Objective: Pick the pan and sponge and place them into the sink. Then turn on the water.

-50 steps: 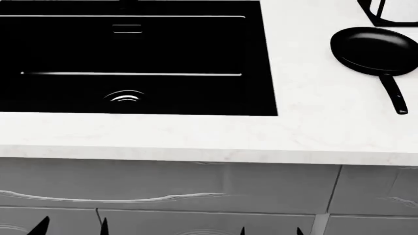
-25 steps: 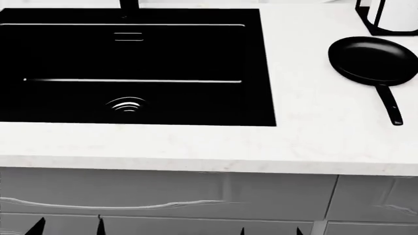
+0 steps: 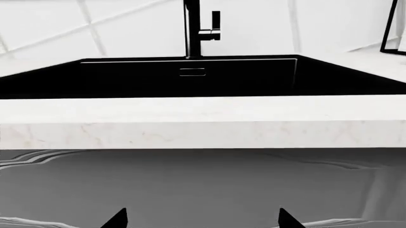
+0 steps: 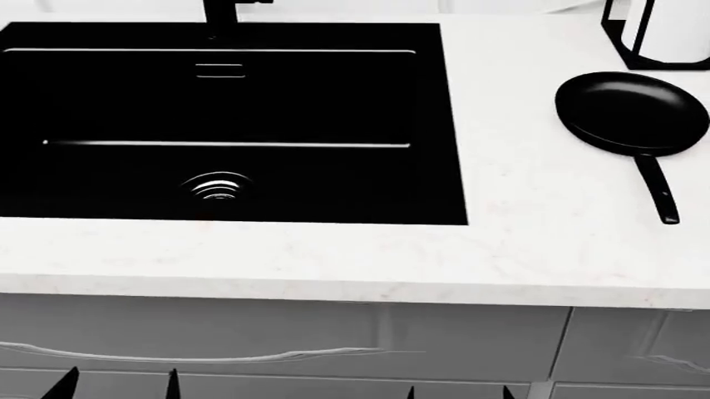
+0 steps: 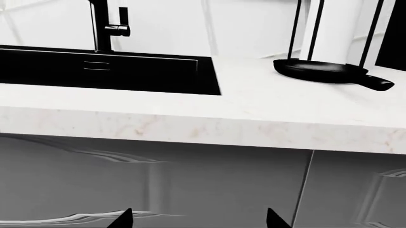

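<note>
We see the round black frying pan [image 4: 633, 112] on the white stone counter [image 4: 521, 241], well right of the deep black sink [image 4: 228, 125]. Both grippers, left [image 4: 116, 386] and right [image 4: 457, 392], hang below its front edge, jaws seemingly apart, empty.

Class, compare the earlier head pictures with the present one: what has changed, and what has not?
Only the view shifted: the sink, counter and pan sit lower in frame, with more faucet showing. Nothing was grasped or released. The pan stays on the counter right of the sink; both grippers stay low, before the cabinets.
</note>
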`<state>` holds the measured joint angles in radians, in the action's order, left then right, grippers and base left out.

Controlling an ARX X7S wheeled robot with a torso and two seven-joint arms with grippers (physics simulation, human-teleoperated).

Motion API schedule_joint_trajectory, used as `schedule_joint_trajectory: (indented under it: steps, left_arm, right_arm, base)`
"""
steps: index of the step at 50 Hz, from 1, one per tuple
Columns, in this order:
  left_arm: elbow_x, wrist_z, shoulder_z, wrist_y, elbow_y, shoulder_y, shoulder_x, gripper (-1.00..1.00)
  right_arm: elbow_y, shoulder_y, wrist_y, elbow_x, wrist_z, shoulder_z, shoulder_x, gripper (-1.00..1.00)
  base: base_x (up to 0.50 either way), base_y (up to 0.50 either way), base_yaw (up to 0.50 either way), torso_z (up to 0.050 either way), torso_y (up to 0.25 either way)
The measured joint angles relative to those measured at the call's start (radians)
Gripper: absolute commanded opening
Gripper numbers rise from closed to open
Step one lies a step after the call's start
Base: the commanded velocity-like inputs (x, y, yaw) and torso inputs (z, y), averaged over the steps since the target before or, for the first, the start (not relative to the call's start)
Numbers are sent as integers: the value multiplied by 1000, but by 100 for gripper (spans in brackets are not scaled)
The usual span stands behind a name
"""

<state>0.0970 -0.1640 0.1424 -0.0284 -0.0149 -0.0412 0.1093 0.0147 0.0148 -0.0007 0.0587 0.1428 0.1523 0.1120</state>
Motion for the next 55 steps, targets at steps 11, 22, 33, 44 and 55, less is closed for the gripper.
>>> schedule_joint_trajectory:
  steps: [11,22,33,44,55]
  left_arm:
    - [8,-13,8,-3,5,3,11,100]
    - [14,-27,18,-6,-2,-5,17,100]
    - [22,-38,26,-6,-3,-5,24,100]
    - [29,-47,34,-6,-3,-6,31,100]
    - [35,-54,44,-5,-5,-10,35,100]
  right_arm:
    - [0,1,-1,12,10,10,8,100]
    - [4,6,12,26,26,14,12,100]
    - [4,8,17,35,40,20,19,100]
    - [4,11,15,36,50,30,27,100]
    - [4,9,4,37,59,39,36,100]
  base:
    - [0,0,0,0,0]
    - [0,-237,0,0,0]
    - [0,-490,0,0,0]
    - [4,-500,0,0,0]
    - [66,-365,0,0,0]
